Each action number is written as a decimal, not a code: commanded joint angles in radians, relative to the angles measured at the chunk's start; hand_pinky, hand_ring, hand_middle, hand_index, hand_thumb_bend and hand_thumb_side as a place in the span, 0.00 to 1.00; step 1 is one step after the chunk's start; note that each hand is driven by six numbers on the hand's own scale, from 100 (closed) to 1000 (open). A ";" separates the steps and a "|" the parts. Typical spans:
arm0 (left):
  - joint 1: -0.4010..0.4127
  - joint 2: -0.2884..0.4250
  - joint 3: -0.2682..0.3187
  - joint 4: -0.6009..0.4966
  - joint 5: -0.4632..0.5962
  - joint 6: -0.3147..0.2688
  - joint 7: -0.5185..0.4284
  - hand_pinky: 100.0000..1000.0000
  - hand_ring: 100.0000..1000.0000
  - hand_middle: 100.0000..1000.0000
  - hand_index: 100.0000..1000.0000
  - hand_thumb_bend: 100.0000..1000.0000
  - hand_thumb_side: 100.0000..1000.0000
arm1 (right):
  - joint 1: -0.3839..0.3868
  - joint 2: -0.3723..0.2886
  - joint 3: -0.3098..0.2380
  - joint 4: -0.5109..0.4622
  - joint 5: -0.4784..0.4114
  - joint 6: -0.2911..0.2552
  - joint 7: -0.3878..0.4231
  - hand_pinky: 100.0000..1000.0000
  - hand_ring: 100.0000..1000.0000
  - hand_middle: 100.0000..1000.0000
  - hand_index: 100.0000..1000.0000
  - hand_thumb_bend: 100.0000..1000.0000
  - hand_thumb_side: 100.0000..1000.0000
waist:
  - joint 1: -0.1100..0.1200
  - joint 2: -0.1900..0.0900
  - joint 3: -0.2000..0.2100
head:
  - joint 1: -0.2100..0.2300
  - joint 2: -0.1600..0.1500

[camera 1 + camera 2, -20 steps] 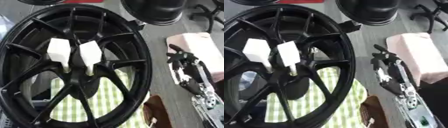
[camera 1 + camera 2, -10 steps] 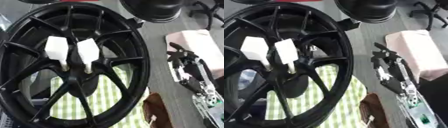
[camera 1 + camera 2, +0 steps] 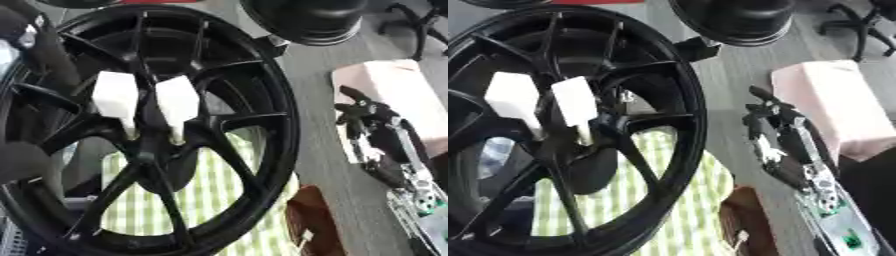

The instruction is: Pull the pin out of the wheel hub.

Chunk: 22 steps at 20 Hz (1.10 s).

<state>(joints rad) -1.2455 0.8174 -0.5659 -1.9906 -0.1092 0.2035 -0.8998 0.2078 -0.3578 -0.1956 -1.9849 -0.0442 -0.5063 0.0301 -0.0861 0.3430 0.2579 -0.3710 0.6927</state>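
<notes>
My right hand (image 3: 776, 135) lies well right of the wheel hub (image 3: 153, 150), fingers relaxed, holding nothing (two white pins (image 3: 178, 102) stand at centre); grey floor between.

We see the scene under even, soft indoor light, with no hard shadows on the grey floor (image 3: 319, 105). The black wheel (image 3: 262, 115) shows a dull sheen along its rim and spokes, and the two white pins (image 3: 575, 102) well left of the right hand (image 3: 776, 132) fingers glare almost featureless. Everything is soft with motion blur, worst at the left edge, where dark shapes smear. The pink box (image 3: 833, 100) beyond the fingers looks washed out.
</notes>
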 commanded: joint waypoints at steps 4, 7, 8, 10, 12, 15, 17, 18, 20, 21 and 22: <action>-0.022 -0.031 -0.010 -0.009 -0.057 0.075 0.013 0.80 0.71 0.70 0.80 0.33 0.65 | -0.012 -0.028 0.004 -0.015 -0.006 0.002 0.013 0.83 0.96 0.44 0.54 0.00 0.40 | 0.009 -0.019 -0.017 | 0.013 -0.010; -0.012 -0.038 -0.017 -0.009 -0.102 0.102 0.027 0.80 0.72 0.72 0.82 0.33 0.63 | -0.019 -0.029 0.004 -0.015 -0.013 0.003 0.020 0.83 0.96 0.44 0.54 0.00 0.41 | 0.010 -0.014 -0.029 | 0.020 -0.014; -0.009 -0.040 -0.018 -0.009 -0.116 0.107 0.032 0.80 0.73 0.72 0.82 0.33 0.63 | -0.021 -0.029 0.004 -0.015 -0.015 0.003 0.022 0.83 0.96 0.44 0.54 0.00 0.41 | 0.011 -0.012 -0.032 | 0.021 -0.016; -0.004 -0.044 -0.019 -0.009 -0.141 0.116 0.039 0.81 0.73 0.73 0.82 0.33 0.62 | -0.026 -0.028 0.006 -0.015 -0.017 0.005 0.027 0.83 0.96 0.44 0.54 0.00 0.41 | 0.011 -0.007 -0.039 | 0.026 -0.020; 0.002 -0.047 -0.018 -0.009 -0.163 0.124 0.046 0.81 0.74 0.75 0.84 0.32 0.61 | -0.033 -0.027 0.007 -0.015 -0.019 0.006 0.032 0.83 0.96 0.44 0.54 0.00 0.42 | 0.011 0.000 -0.044 | 0.032 -0.024; 0.011 -0.049 -0.016 -0.009 -0.186 0.137 0.053 0.82 0.74 0.77 0.84 0.32 0.57 | -0.041 -0.024 0.010 -0.015 -0.018 0.009 0.038 0.83 0.96 0.44 0.54 0.00 0.43 | 0.010 0.011 -0.051 | 0.037 -0.028; 0.020 -0.048 -0.015 -0.009 -0.201 0.147 0.054 0.82 0.75 0.77 0.84 0.32 0.57 | -0.046 -0.020 0.012 -0.015 -0.016 0.011 0.042 0.83 0.96 0.44 0.54 0.00 0.43 | 0.010 0.020 -0.055 | 0.041 -0.030; 0.024 -0.048 -0.014 -0.009 -0.208 0.151 0.054 0.82 0.75 0.77 0.84 0.32 0.57 | -0.048 -0.018 0.012 -0.015 -0.013 0.012 0.044 0.83 0.96 0.43 0.54 0.00 0.43 | 0.009 0.024 -0.057 | 0.042 -0.032; 0.031 -0.047 -0.013 -0.009 -0.216 0.160 0.053 0.82 0.75 0.77 0.84 0.31 0.56 | -0.052 -0.012 0.013 -0.015 -0.008 0.015 0.045 0.83 0.96 0.43 0.54 0.00 0.44 | 0.009 0.032 -0.059 | 0.045 -0.035; 0.034 -0.046 -0.014 -0.009 -0.218 0.162 0.052 0.82 0.75 0.77 0.84 0.31 0.56 | -0.053 -0.010 0.014 -0.015 -0.006 0.017 0.045 0.83 0.97 0.43 0.54 0.00 0.44 | 0.008 0.035 -0.060 | 0.046 -0.036; 0.037 -0.045 -0.014 -0.009 -0.220 0.164 0.049 0.82 0.75 0.77 0.84 0.31 0.55 | -0.056 -0.008 0.015 -0.015 -0.004 0.018 0.046 0.83 0.97 0.43 0.54 0.00 0.44 | 0.008 0.039 -0.060 | 0.046 -0.037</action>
<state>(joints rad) -1.1972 0.7631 -0.5935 -1.9904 -0.3198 0.3466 -0.8362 0.1542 -0.3556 -0.1781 -1.9849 -0.0525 -0.4886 0.0737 -0.0807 0.3987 0.1989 -0.3269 0.6708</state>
